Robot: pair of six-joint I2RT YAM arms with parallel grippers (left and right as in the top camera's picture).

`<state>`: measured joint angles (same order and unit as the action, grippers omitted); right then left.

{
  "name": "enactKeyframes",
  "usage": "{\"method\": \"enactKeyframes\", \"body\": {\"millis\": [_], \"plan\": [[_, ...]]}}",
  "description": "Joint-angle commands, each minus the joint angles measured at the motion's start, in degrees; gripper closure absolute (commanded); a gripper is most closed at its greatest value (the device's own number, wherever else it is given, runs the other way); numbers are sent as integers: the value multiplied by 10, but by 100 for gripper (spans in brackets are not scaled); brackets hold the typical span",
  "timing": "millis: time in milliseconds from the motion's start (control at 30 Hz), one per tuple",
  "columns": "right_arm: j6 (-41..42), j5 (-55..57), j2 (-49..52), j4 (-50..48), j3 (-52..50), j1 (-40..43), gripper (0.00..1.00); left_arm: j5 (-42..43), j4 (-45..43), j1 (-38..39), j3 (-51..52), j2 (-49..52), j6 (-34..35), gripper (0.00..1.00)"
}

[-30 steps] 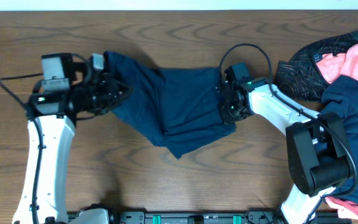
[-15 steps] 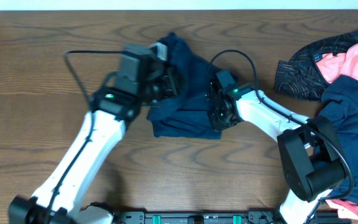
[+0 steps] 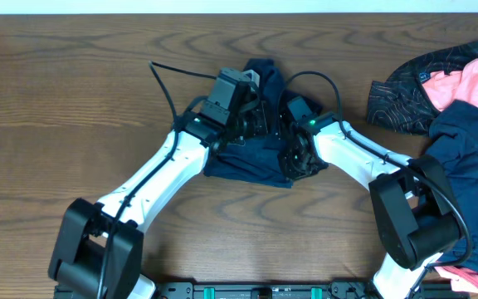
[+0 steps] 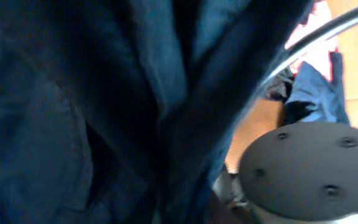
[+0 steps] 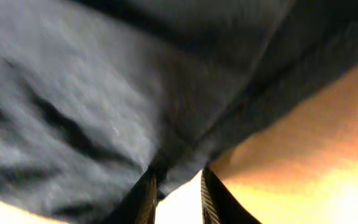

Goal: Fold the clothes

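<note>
Fold in progress: your right hand (image 3: 295, 159) is part open at the navy garment's edge; the left hand (image 3: 254, 118) grip cannot be told. Next, lay the doubled layer flat, then release.

A robot lab bench: wooden table (image 3: 73, 91), heaped clothes (image 3: 463, 91).

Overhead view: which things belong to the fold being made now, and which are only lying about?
In the job: navy garment, bunched in the middle; left hand and right hand, both at it.
Lying about: black patterned garment, pink garment, blue garment, heaped at the right edge.
</note>
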<state>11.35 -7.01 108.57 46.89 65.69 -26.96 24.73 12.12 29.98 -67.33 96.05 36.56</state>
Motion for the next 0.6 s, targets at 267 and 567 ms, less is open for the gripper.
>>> {"method": "enactKeyframes", "body": {"millis": [267, 567], "plan": [[37, 27, -150, 99, 99, 155, 63, 77, -28, -99, -22, -41, -12, 57], [1, -66, -214, 100, 101, 160, 61, -38, 10, -177, -22, 13, -87, 29]]}}
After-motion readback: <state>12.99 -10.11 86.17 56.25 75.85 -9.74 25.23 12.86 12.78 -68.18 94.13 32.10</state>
